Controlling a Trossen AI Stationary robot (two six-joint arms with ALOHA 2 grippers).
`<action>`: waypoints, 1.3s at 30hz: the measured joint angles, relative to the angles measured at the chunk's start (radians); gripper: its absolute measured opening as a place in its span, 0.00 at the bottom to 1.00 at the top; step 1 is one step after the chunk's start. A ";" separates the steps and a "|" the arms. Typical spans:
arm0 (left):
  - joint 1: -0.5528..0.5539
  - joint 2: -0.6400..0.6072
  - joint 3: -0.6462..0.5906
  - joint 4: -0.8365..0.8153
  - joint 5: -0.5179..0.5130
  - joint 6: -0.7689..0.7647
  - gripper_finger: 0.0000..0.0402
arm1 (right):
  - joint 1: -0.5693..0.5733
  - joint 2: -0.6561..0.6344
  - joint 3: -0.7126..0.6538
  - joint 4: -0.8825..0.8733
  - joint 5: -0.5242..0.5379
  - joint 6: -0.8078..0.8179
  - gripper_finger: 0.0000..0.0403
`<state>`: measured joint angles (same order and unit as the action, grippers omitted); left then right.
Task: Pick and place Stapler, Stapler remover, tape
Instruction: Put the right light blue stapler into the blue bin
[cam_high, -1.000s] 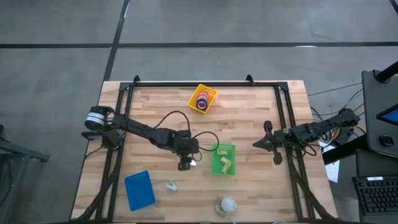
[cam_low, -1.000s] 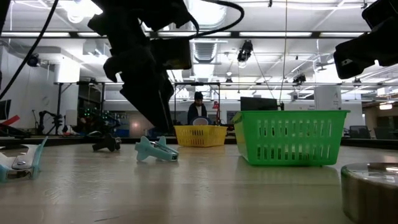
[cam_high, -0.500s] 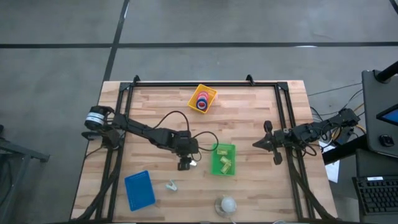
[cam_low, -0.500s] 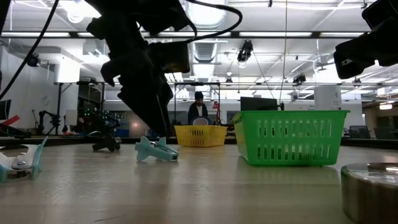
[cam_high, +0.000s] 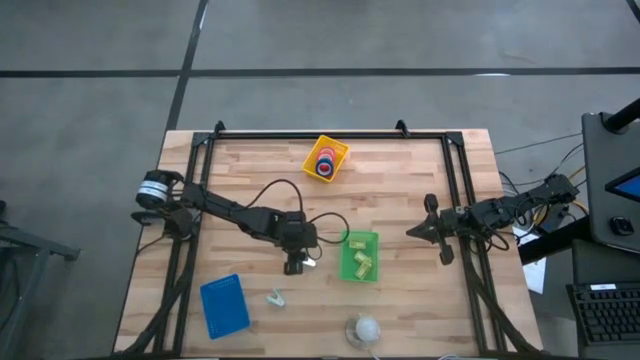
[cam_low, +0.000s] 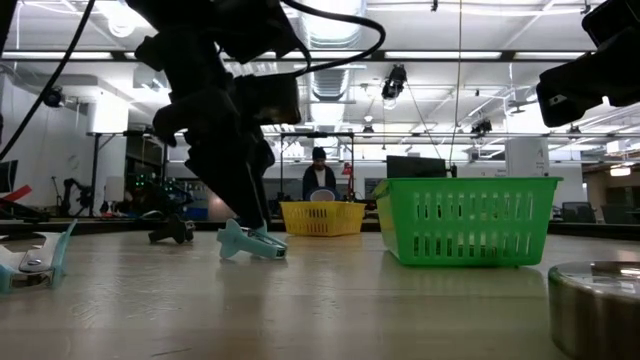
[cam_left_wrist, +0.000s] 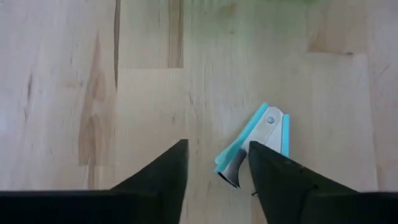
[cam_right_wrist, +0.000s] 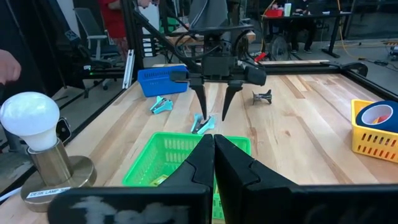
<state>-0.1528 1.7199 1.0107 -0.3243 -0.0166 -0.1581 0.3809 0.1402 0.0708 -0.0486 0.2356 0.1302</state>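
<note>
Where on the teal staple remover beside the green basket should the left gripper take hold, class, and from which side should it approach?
Grip the staple remover across its narrow middle, coming straight down from above. It lies flat on the table, so only its side edges offer opposed faces. The left gripper, open, hangs above its dark-jawed end, probably needing a slight shift to straddle it.

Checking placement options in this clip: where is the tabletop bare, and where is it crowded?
Bare: the wood between the yellow bin and the right gripper, and the left far corner. Crowded: the left gripper over a stapler remover beside the green basket; blue bin and lamp nearer.
</note>
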 joint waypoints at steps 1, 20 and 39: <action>0.000 0.000 -0.002 0.003 0.000 0.000 0.40 | 0.000 0.000 0.000 0.000 0.000 0.000 0.02; 0.000 0.003 -0.041 0.068 0.076 -0.004 0.05 | 0.000 0.000 0.000 0.000 0.000 0.000 0.02; -0.129 -0.197 0.044 -0.336 0.229 -0.243 0.01 | 0.000 0.000 0.000 0.000 0.000 0.000 0.02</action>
<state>-0.2818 1.5225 1.0545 -0.6599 0.2126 -0.4011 0.3805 0.1402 0.0708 -0.0483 0.2357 0.1301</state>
